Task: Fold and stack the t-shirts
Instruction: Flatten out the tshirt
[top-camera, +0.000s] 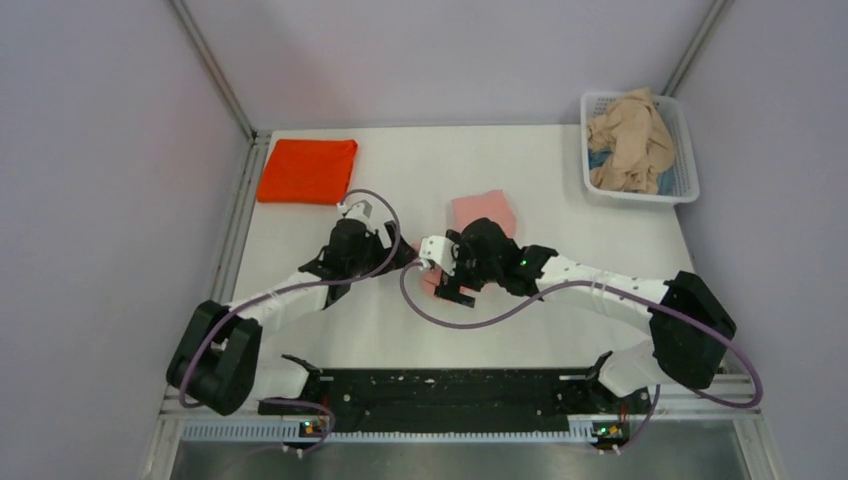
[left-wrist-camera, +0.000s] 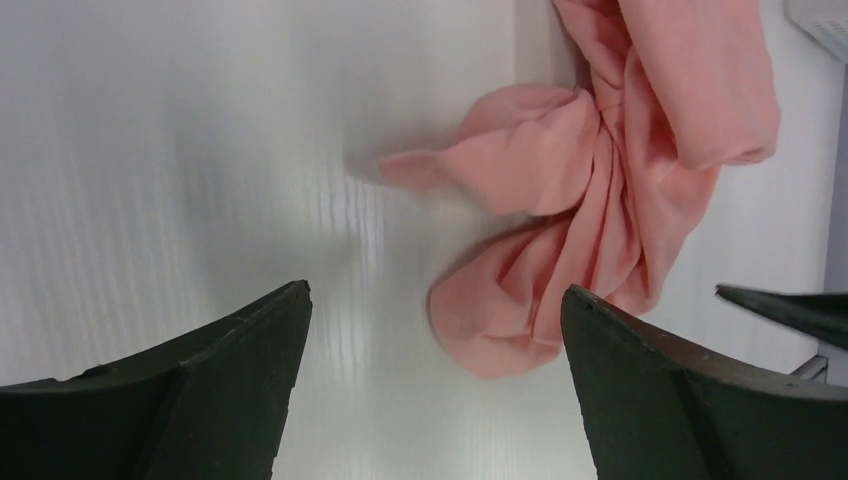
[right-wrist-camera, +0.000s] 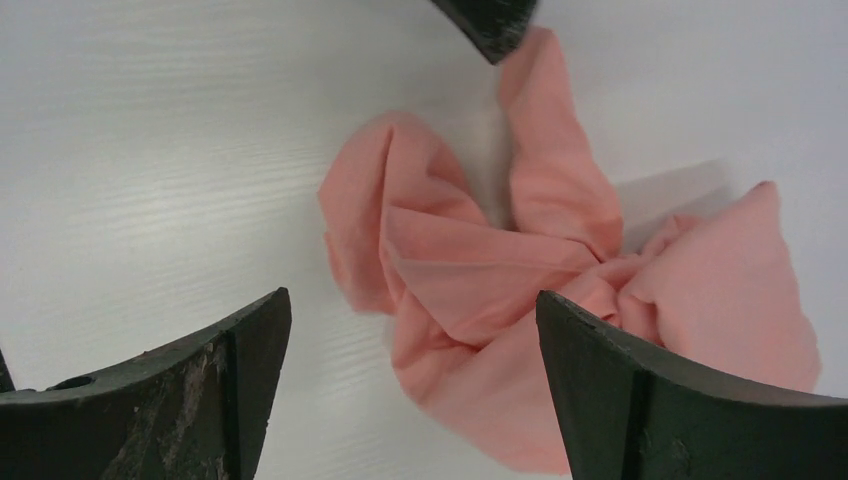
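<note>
From above, both arms meet over the pink t-shirt (top-camera: 484, 212) on the tabletop (top-camera: 560, 160) — the orange-red t-shirt (top-camera: 306, 170) lies folded well beyond the left jaws.

Left wrist: the left jaws are spread and empty, with pink cloth bunched ahead, nearer the right-hand jaw.

Right wrist: the right jaws are spread too, with the crumpled cloth just ahead between them — probably ready to grab an edge.

Bright, even light flooded the white table (top-camera: 560, 180); soft grey shadow lay just left of the salmon-pink t-shirt (left-wrist-camera: 600, 200) in the left wrist view, its lower edges smeared by blur, sheen beside it
</note>
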